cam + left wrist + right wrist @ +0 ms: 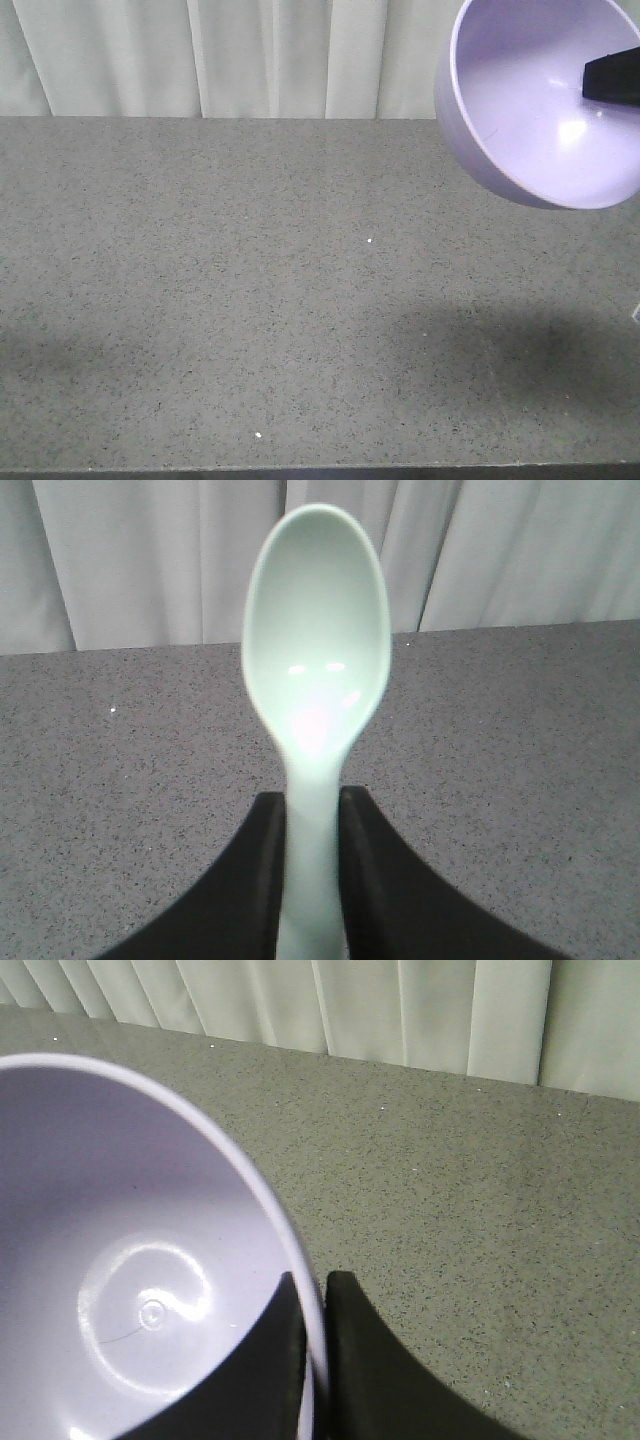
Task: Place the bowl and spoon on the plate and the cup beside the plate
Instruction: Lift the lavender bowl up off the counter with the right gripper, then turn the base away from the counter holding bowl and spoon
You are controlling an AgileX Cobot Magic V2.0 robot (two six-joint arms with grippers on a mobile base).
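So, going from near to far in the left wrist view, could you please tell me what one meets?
left gripper, shut on the handle → spoon, head pointing away → table → curtain

There are no words, numbers or signs to read on the bowl (530, 110), the spoon (315, 630) or the table (250, 300).

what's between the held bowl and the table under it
Nothing: in the front view the bowl hangs over bare table, with only a shadow there.
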